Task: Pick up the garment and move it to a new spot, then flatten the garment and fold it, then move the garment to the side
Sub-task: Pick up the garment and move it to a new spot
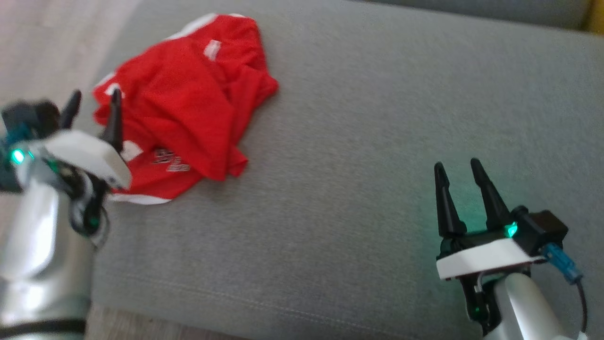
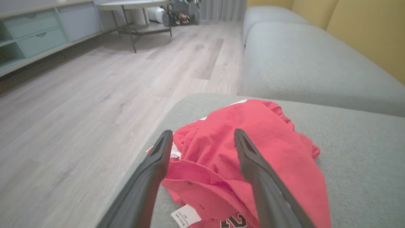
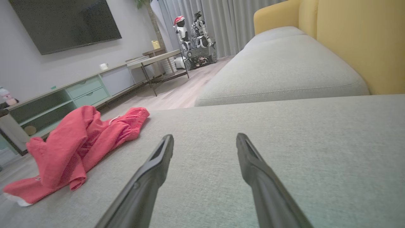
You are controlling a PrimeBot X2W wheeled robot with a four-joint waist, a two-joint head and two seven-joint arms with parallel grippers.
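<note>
Nearest the head camera, the silver left forearm (image 1: 40, 245) rises from the lower left corner beside the left edge of the grey seat cushion (image 1: 358, 141), its wrist bent so the left gripper (image 1: 95, 94) points up the view. Its two dark fingers stand wide apart with nothing between them, and one finger crosses in front of the red garment (image 1: 188, 108). Whether it touches the cloth cannot be told. The garment lies crumpled in a heap on the cushion's far left part, its white trim showing along its edges. The right gripper (image 1: 457, 165) stands over the cushion's near right part, well apart from the garment. Its fingers point up and lean slightly left, spread wide and empty, with a green light at the wrist. In the left wrist view, the left gripper (image 2: 202, 133) reaches low and forward along the cushion (image 2: 364, 164). Its fingers are splayed on either side of the garment (image 2: 269, 142), which bunches right in front of them at the cushion's corner. A white label (image 2: 185, 215) shows by the left finger, and the wooden floor (image 2: 79, 104) lies past the cushion's edge. In the right wrist view, the right gripper (image 3: 205, 136) lies low over bare cushion (image 3: 284, 142), fingers wide with nothing held. The garment (image 3: 79, 142) sits off at the cushion's far left edge.
</note>
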